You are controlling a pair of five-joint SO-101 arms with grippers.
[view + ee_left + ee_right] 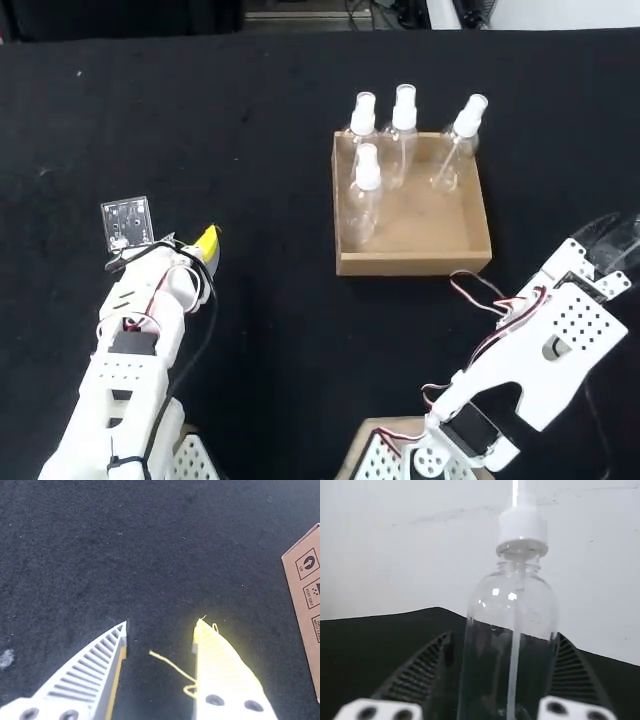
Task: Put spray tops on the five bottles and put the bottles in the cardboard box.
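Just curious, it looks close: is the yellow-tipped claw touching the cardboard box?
Apart. The high view shows a stretch of bare black table between the left gripper and the cardboard box.

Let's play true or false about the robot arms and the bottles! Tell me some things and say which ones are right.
1. Four bottles stand in the cardboard box. True.
2. The left gripper is holding a bottle. False: it is open and empty above the black table.
3. The right gripper is part open around a clear bottle. True.
4. The bottle in the right gripper has no top on it. False: a white spray top sits on its neck.
5. The bottles in the box all have white spray tops. True.
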